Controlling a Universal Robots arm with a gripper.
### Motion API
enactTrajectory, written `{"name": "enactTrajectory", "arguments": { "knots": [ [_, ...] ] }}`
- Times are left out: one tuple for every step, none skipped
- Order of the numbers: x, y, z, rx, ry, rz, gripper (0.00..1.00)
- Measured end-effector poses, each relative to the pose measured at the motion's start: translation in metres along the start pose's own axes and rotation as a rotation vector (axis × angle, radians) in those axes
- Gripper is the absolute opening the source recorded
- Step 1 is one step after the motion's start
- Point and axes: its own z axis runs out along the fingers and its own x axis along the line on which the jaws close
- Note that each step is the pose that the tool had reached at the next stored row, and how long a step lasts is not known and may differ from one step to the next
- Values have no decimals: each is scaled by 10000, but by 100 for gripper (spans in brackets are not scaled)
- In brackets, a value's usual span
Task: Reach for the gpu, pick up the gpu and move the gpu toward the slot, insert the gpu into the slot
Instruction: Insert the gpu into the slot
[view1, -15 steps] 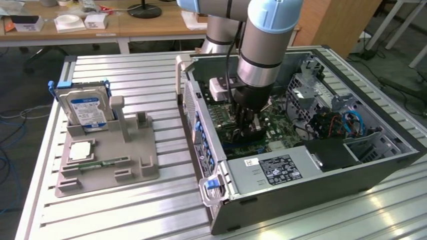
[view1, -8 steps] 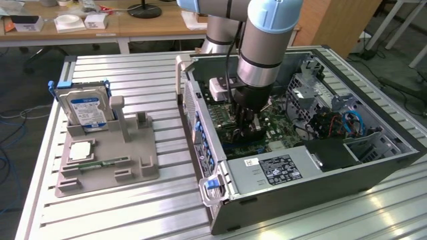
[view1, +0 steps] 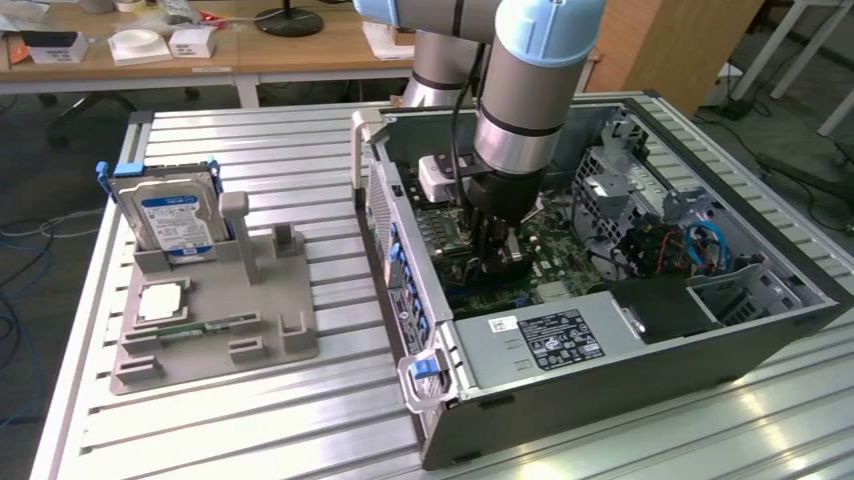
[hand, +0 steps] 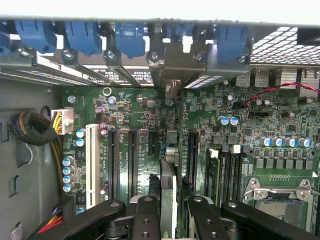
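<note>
Inside the open computer case (view1: 627, 300) on the slatted metal table (view1: 267, 420), the arm had its gripper (view1: 497, 255) down low over the green motherboard (hand: 145, 125). From the wrist view the black fingers (hand: 147, 215) were clamped on the gpu (hand: 169, 185), which stood on edge between them, seen almost end-on as a thin upright card running toward the row of blue retention clips (hand: 130, 37) at the back wall of the case. The card's lower edge appeared to sit over or in the slot (hand: 170, 150), a narrow dark connector between two other black slots; I could not tell whether it was fully seated or only resting on top.

Off to the exterior view's left, a grey fixture (view1: 214, 320) held a hard drive (view1: 174, 215) with a blue label, well apart from the work.

The risk, as I judged it, lay in alignment. The neighbouring slots (hand: 132, 155) sat close on either side, so a small sideways error could press the card's edge against plastic rather than into the contacts. A slight tilt in the grip would load one end first and could jam or flex the board. The silver bracket end also had to clear the rear opening beneath the clips; catching there would stop the card short.
</note>
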Motion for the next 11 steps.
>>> {"name": "enactTrajectory", "arguments": {
  "knots": [
    [0,0,0,0,0,0,26],
    [0,0,0,0,0,0,26],
    [0,0,0,0,0,0,26],
    [0,0,0,-1,-1,0,26],
    [0,0,1,-1,-3,0,26],
    [0,0,1,-1,-1,0,27],
    [0,1,2,-1,-5,2,33],
    [0,1,1,2,-3,2,33],
    [0,1,1,1,-3,2,39],
    [0,1,0,0,0,2,39],
    [0,0,0,0,-1,1,39]
  ]
}}
